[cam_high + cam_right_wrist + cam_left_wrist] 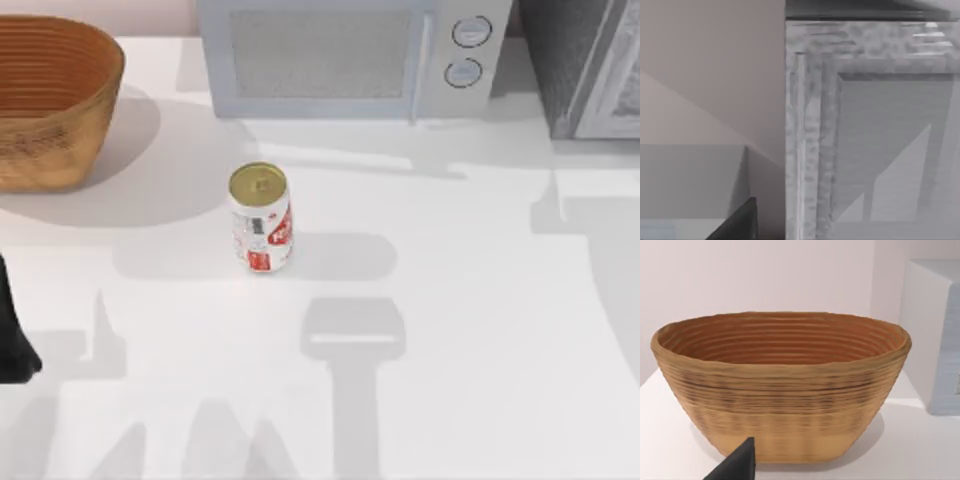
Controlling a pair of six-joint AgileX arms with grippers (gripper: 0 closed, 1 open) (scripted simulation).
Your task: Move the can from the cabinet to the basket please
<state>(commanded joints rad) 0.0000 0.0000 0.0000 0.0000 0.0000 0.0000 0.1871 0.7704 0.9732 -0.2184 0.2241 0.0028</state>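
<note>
Can point(261, 217) stands upright on the table point(470, 300), apart from the frame-cut wicker basket point(50, 100) and cabinet point(590, 65). We cannot tell either gripper's finger state.

A rendered, kitchen-like tabletop was shown. A plain white table point(450, 300) was backed by a pale wall. A light grey microwave point(340, 55) with 2 round knobs point(471, 31) was set along the far edge, with a dark speckled cabinet point(580, 60) beside it at the right. A brown wicker basket point(45, 100) was placed at the left, and a drink can point(260, 217) stood on the open surface.
</note>
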